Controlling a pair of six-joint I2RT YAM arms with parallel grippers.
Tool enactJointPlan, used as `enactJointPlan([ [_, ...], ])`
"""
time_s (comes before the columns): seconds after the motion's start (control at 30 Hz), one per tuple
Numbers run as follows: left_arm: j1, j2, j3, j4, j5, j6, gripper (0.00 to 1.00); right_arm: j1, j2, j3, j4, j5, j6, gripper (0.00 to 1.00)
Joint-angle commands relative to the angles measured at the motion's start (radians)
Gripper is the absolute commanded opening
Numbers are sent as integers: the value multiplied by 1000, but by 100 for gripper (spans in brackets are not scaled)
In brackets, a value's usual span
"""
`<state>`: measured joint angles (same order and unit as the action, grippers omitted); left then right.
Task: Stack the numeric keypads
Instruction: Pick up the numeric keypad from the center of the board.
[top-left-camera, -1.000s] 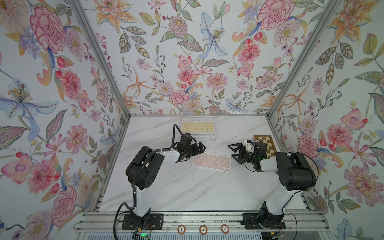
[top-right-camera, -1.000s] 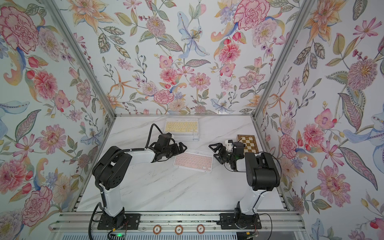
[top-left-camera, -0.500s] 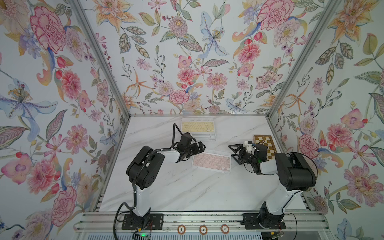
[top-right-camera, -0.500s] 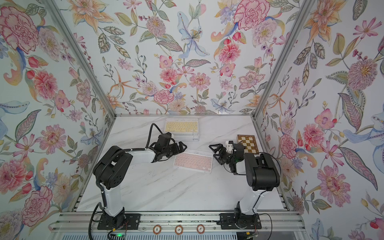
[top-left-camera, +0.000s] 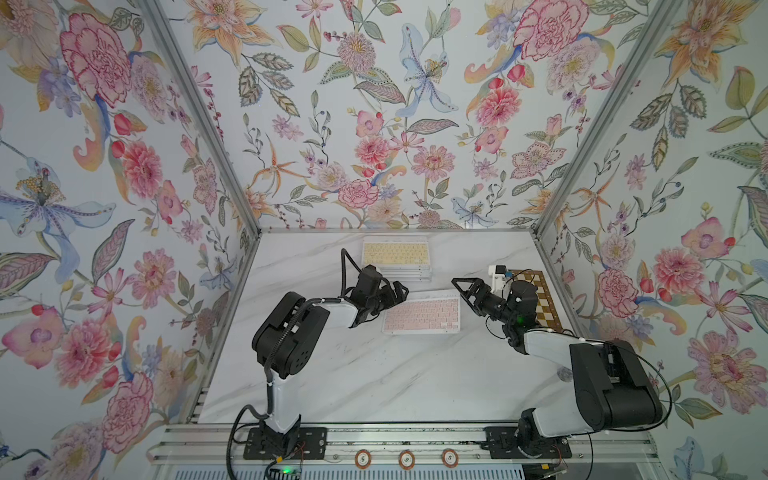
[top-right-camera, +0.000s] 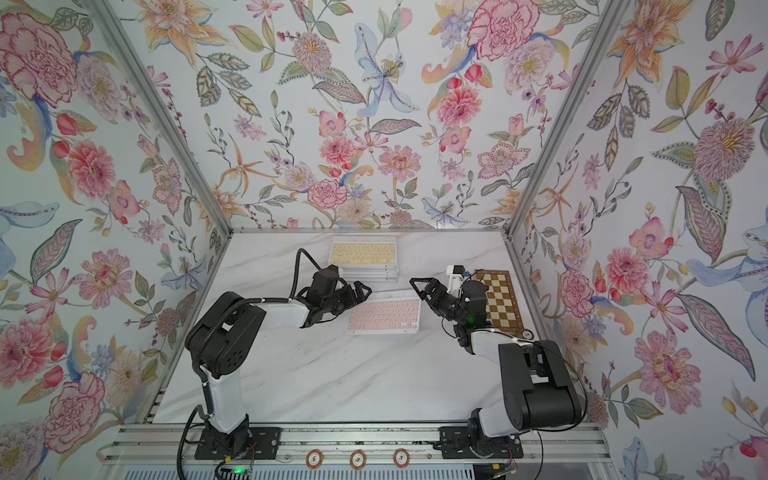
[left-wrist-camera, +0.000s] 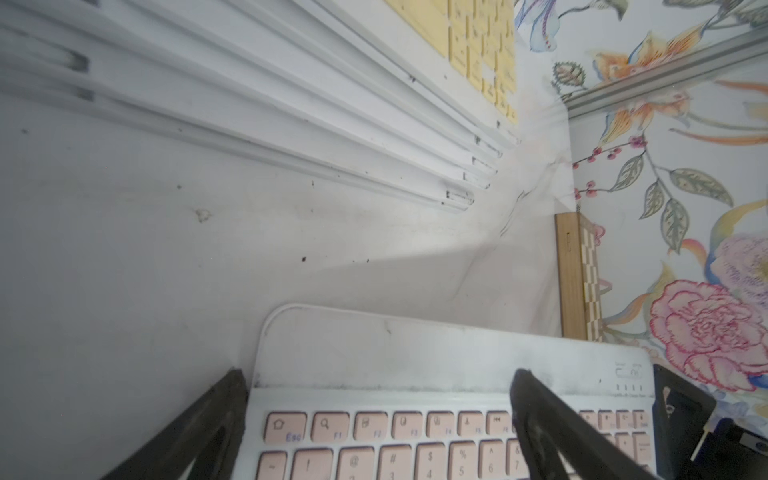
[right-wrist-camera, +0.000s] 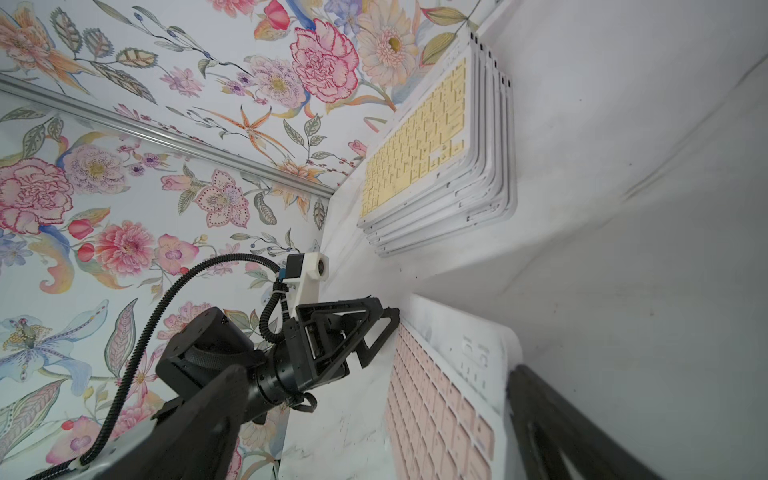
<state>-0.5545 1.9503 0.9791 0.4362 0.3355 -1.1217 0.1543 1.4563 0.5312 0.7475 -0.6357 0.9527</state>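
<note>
Because the pink keypad (top-left-camera: 422, 316) lies alone on the table (top-left-camera: 374, 374) with its right end raised, just in front of the stack (top-left-camera: 395, 253) of keypads with yellow keys on top, we judge the step in hand to be getting hold of it and carrying it onto that stack.

It is thin, with little edge to pinch, so we want a grip across one end rather than a grab from above. The left gripper (top-left-camera: 395, 296) sits at its left end with the jaws spread wide and nothing in them. In the left wrist view one finger stands beside the short edge and the other over the top row of keys; we cannot tell whether either touches. We would lower it until one finger slips under the edge, then close gently.

The right gripper (top-left-camera: 463, 295) is raising the right end, jaws fully apart. It can steady that end, or take it as it lifts.

We keep the keypad level as it travels and line its corners up with the top of the stack, whose layers already sit slightly stepped. The chessboard (top-left-camera: 540, 303) lies close beside the right arm, so we keep that elbow from sweeping it.
</note>
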Motion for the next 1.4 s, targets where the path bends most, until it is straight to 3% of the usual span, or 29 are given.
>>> enactJointPlan([
  [0.0,-38,44,-94,141,168,-203,99,84,-15,-16,-44,-44,54,99],
  [0.37,-70,-4,-178,340,74,-359,99,188,22,-59,221,286,381,99],
  [0.7,-81,-9,-257,419,42,-395,99,260,104,-89,428,443,535,99],
  [1.1,-81,-34,-290,434,27,-394,99,264,-74,-137,216,445,546,99],
  [1.37,-81,-40,-296,430,17,-389,99,278,-212,19,-308,331,552,99],
])
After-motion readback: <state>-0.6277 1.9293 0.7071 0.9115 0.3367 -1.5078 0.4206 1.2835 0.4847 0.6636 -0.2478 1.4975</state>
